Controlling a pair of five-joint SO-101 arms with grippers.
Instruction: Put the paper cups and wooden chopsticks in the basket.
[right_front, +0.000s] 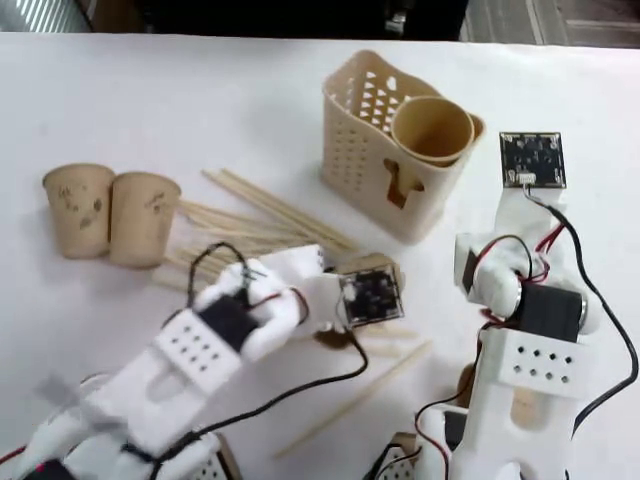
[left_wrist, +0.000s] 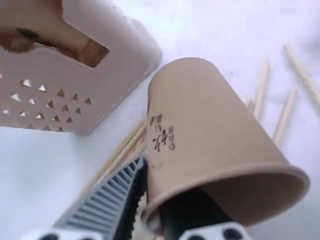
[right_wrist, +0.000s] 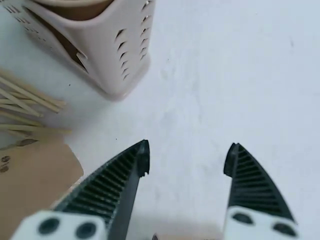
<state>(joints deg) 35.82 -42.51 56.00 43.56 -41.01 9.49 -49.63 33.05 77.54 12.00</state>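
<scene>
Grippers: left gripper (left_wrist: 160, 192) was clamped on rim of tan paper cup (left_wrist: 210, 130), close beside beige perforated plastic basket (right_front: 400, 195) in left wrist view | right gripper (right_wrist: 189, 155) hung with fingers apart over white table (right_wrist: 225, 75) | high view showed another cup (right_front: 432, 128) inside basket, two cups (right_front: 110, 212) on their sides and pale wooden chopsticks (right_front: 250, 215) lying on table.

From above, the left arm (right_front: 200, 345) covers most of the held paper cup (left_wrist: 210, 135) and parts of several wooden chopsticks (right_front: 235, 225); the basket (right_front: 360, 165) wall hides the stowed cup (right_front: 432, 128) below its rim.
</scene>
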